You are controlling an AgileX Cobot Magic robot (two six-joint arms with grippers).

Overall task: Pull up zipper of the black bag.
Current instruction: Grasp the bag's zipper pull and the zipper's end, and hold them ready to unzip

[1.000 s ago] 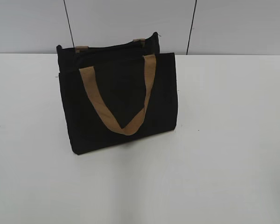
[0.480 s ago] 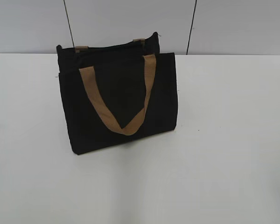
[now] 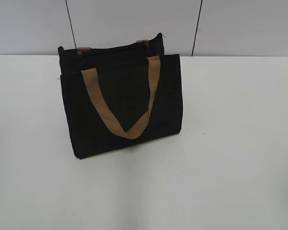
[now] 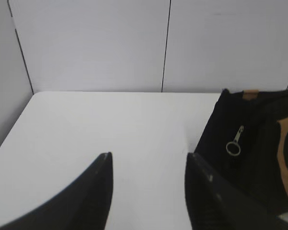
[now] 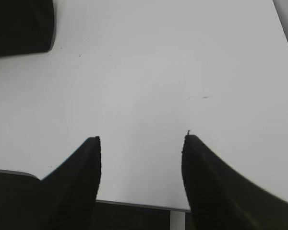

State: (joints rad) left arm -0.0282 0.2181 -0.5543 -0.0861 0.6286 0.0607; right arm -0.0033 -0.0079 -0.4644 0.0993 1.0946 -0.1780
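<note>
Black bag upright on the table, zipper untouched, both grippers clear of it.

The black bag (image 3: 122,103) is stood upright toward the back of the white table (image 3: 230,143), so that the zipper (image 4: 234,143) is presented at its end panel, where the silver ring pull is seen hanging. The left gripper (image 4: 149,165) is held with its jaws spread wide and empty, the bag off to its right. The right gripper (image 5: 140,143) is likewise parted wide over bare tabletop, nothing being held or touched.

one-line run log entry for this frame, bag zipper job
stage: pre-approach | left gripper: open, empty | right gripper: open, empty | bag: upright on table | zipper pull: untouched
</note>
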